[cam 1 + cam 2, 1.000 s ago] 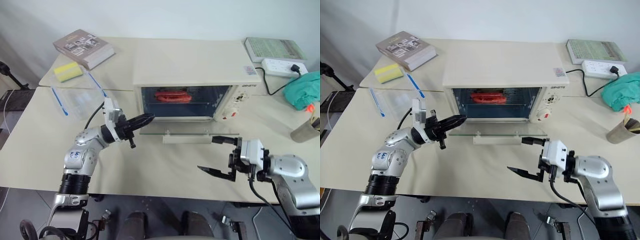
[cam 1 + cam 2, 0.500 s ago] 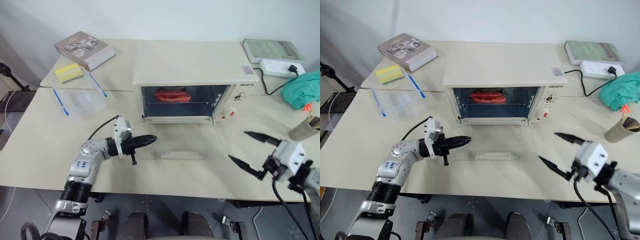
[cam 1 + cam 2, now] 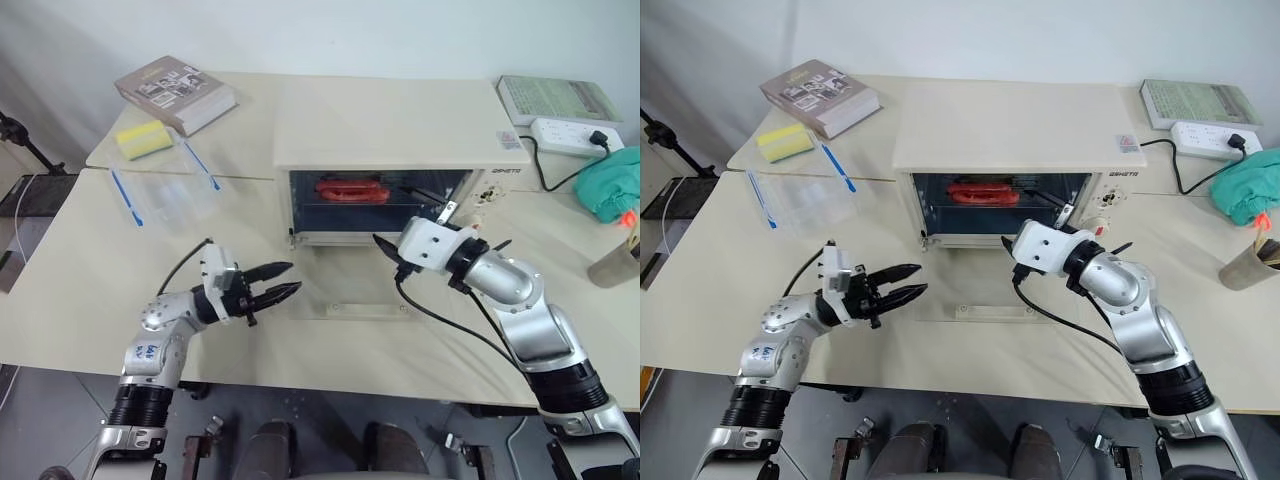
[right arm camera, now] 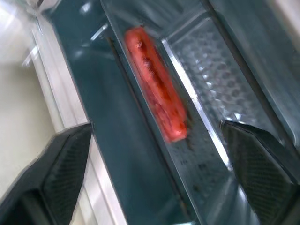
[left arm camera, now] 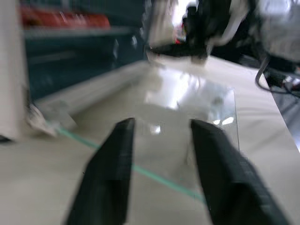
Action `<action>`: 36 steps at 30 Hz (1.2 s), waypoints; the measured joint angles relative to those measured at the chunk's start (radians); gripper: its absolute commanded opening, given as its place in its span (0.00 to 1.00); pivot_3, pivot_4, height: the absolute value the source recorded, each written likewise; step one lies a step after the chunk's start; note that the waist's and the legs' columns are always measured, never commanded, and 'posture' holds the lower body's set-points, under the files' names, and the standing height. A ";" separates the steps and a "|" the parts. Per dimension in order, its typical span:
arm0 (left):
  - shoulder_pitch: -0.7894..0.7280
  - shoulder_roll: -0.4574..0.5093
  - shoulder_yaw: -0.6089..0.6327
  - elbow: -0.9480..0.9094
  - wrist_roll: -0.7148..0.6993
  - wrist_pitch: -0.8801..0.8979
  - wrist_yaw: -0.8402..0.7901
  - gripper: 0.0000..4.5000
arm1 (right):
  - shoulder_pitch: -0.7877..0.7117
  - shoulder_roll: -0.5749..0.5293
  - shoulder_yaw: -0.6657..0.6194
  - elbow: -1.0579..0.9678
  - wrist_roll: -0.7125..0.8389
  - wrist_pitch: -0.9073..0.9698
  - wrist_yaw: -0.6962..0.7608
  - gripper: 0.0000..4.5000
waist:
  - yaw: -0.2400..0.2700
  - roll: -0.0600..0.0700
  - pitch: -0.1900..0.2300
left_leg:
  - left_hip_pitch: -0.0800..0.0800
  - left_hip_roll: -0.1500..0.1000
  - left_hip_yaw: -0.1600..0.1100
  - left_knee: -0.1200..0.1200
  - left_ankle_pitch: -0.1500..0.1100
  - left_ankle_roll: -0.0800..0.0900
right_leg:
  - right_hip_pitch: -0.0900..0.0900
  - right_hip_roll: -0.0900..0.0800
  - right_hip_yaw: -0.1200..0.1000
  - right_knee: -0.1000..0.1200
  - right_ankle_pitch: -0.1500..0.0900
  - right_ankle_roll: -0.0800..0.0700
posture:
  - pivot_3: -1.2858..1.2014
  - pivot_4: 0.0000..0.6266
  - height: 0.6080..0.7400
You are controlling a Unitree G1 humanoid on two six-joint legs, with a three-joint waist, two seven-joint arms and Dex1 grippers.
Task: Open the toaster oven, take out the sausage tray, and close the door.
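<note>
Silvery, the sausage tray is seen inside the toaster oven, long axis crosswise, at 11 o'clock from the nearer, wide-spread right tool; the left tool is parted, empty.

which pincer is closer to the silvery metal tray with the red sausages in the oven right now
The right. The right pincer is open at the oven's mouth, just in front of the silvery ribbed metal sausage tray. The left pincer is open over the lowered glass door, farther from the tray.
</note>
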 measured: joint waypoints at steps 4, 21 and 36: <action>0.080 0.048 0.096 -0.094 -0.045 0.004 0.016 0.96 | -0.076 0.002 0.046 0.101 -0.190 -0.001 -0.114 1.00 | -0.024 0.000 0.000 | -0.001 0.001 0.000 0.000 0.000 0.000 | -0.003 0.000 0.001 0.003 0.000 0.000 | 0.52 0.24 1.00; 0.191 0.071 0.152 -0.249 -0.099 0.070 0.103 1.00 | -0.146 0.093 0.122 0.202 -0.392 0.024 -0.206 0.77 | -0.024 0.000 0.000 | -0.001 0.001 0.000 0.001 0.000 0.000 | -0.003 0.000 0.001 0.004 0.000 0.000 | 0.52 0.24 1.00; 0.188 0.066 0.134 -0.249 -0.099 0.070 0.110 1.00 | -0.146 0.096 0.123 0.194 -0.453 0.064 -0.187 0.02 | -0.026 0.000 0.000 | -0.004 0.001 0.002 0.001 0.000 0.000 | -0.007 0.000 0.003 0.006 0.000 0.000 | 0.52 0.24 1.00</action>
